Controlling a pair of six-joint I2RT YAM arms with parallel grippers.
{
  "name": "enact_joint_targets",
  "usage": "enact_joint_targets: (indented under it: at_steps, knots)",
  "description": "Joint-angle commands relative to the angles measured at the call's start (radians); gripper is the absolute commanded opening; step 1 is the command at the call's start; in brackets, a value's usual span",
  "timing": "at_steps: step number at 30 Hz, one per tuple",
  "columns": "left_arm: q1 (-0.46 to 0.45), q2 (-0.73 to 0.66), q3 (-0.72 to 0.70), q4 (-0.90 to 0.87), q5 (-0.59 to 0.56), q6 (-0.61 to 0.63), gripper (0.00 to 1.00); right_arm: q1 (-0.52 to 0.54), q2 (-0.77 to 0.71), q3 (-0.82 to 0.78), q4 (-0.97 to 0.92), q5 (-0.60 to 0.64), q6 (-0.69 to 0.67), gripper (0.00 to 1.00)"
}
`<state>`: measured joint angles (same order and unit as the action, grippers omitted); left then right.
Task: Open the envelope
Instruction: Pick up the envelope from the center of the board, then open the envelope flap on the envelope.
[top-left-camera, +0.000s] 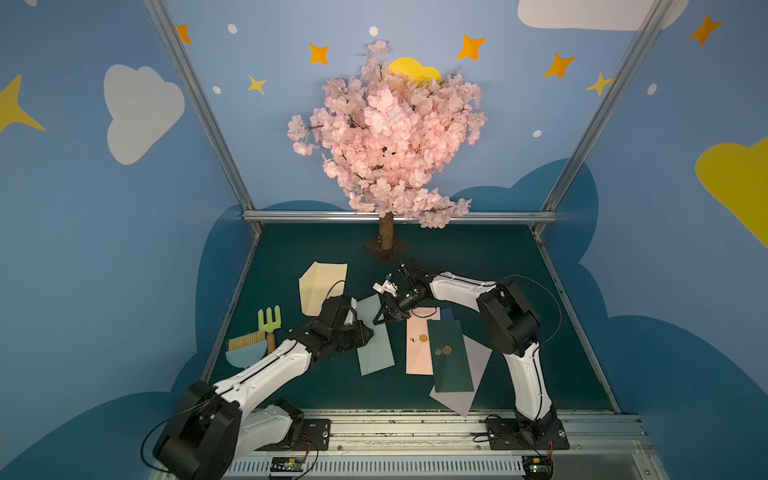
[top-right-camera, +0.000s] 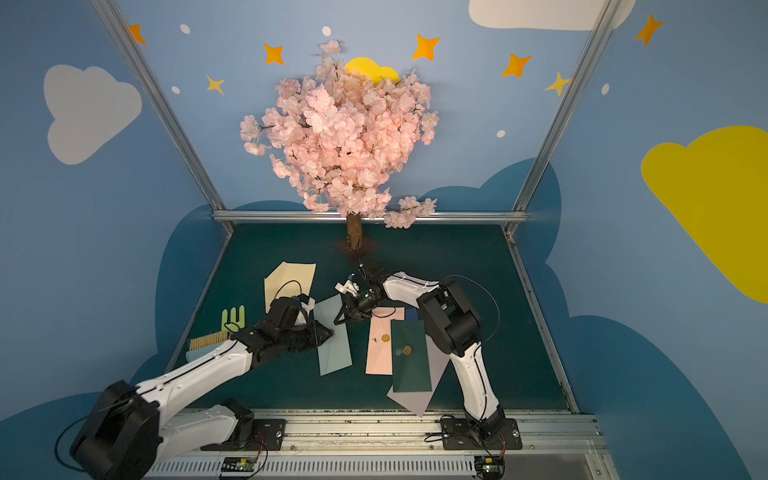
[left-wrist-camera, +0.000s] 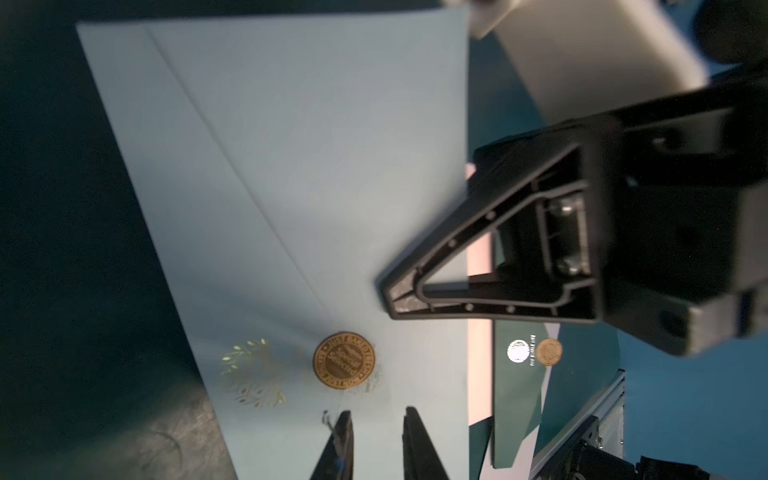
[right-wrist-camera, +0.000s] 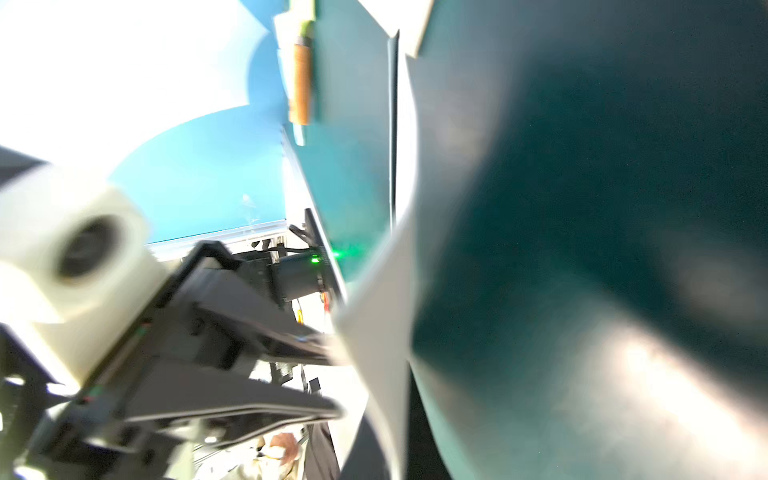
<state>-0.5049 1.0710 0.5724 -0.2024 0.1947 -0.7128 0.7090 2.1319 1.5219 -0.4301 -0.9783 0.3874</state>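
The pale blue envelope (top-left-camera: 376, 353) (top-right-camera: 334, 351) is held up off the green table by my right gripper. A round gold seal (left-wrist-camera: 344, 360) sits at the tip of its flap. My left gripper (top-left-camera: 369, 332) (left-wrist-camera: 376, 415) stands over the envelope just short of the seal, its fingers a narrow gap apart with nothing between them. My right gripper (top-left-camera: 377, 321) (top-right-camera: 337, 322) comes in from the right, its tip (left-wrist-camera: 386, 293) on the envelope near the seal. In the right wrist view a pale strip of the envelope (right-wrist-camera: 386, 332) runs up from between the shut jaws.
A pink envelope (top-left-camera: 419, 349), a dark green envelope (top-left-camera: 451, 361) and a lavender envelope (top-left-camera: 471, 374) overlap to the right. A cream envelope (top-left-camera: 322, 286) lies at the back left. A green fork (top-left-camera: 270, 319) and brush (top-left-camera: 243, 345) lie at the left edge, and a blossom tree's trunk (top-left-camera: 386, 232) stands behind.
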Motion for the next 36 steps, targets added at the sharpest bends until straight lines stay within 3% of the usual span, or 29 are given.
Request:
enact_joint_targets:
  at_steps: [1, 6, 13, 23, 36]
  knots:
    - [0.002, -0.177, 0.055, -0.197, -0.121, 0.087, 0.3, 0.007, -0.114, 0.024, -0.077, 0.056, -0.003, 0.0]
    - [-0.001, -0.405, 0.094, -0.336, -0.193, 0.125, 0.42, 0.041, -0.249, 0.035, -0.184, 0.172, -0.021, 0.0]
    - [-0.096, -0.49, 0.1, -0.373, -0.264, 0.156, 0.39, 0.118, -0.4, 0.03, -0.262, 0.364, 0.016, 0.0]
    - [-0.435, -0.365, 0.234, -0.388, -0.641, 0.263, 0.42, 0.185, -0.527, 0.024, -0.26, 0.526, 0.083, 0.0]
    - [-0.551, -0.241, 0.262, -0.376, -0.796, 0.264, 0.44, 0.21, -0.537, 0.087, -0.316, 0.597, 0.097, 0.0]
